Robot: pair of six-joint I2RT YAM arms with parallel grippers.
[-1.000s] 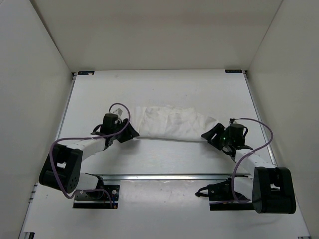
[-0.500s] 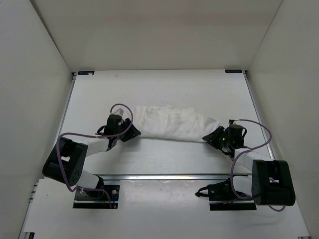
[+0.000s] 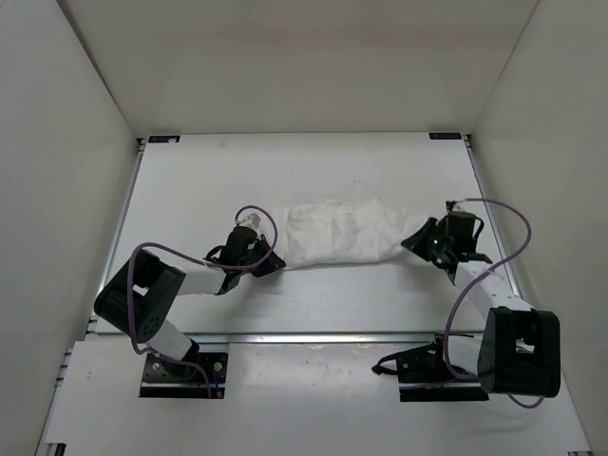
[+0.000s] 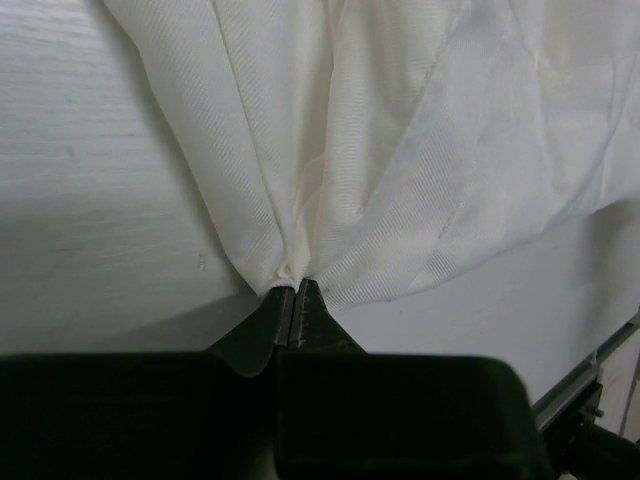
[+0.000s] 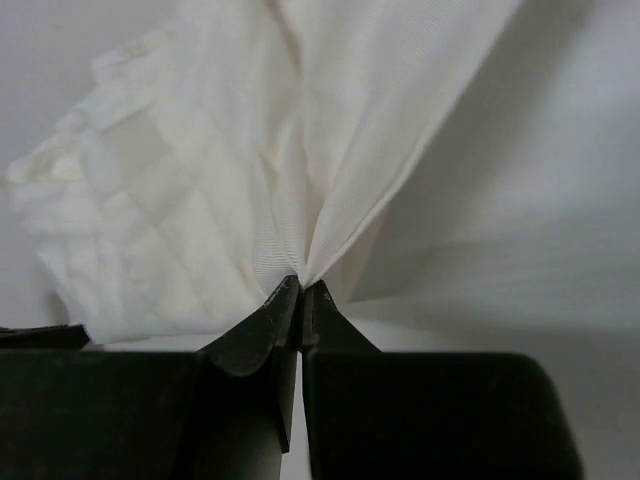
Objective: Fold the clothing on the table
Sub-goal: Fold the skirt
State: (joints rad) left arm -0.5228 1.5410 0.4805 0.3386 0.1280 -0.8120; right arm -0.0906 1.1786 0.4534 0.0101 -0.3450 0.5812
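Clothing (image 3: 342, 233) lies as a wrinkled white band across the middle of the table (image 3: 285, 171). You get this whole layout only from the top camera. There the left gripper (image 3: 269, 262) is at the garment's left end, at its near edge, and the right gripper (image 3: 418, 237) is at its right end. This view does not show you how the jaws stand, because they are too small and dark there.

For that you must look at the wrist cameras. In the left wrist view the two black fingers (image 4: 270, 320) are pressed together, with a pinch of the white fabric caught between their tips. The cloth fans out from this point in folds with fine ribbed stripes. Bare table shows at the left and the lower right, with a metal rail (image 4: 585, 375) in the right corner.

In the right wrist view the fingers (image 5: 250, 340) are likewise closed on a gathered fold, and the fabric spreads upward from the tips. At the left you see its pleated, layered edge. Whether the pinched parts are lifted off the table, you cannot tell.
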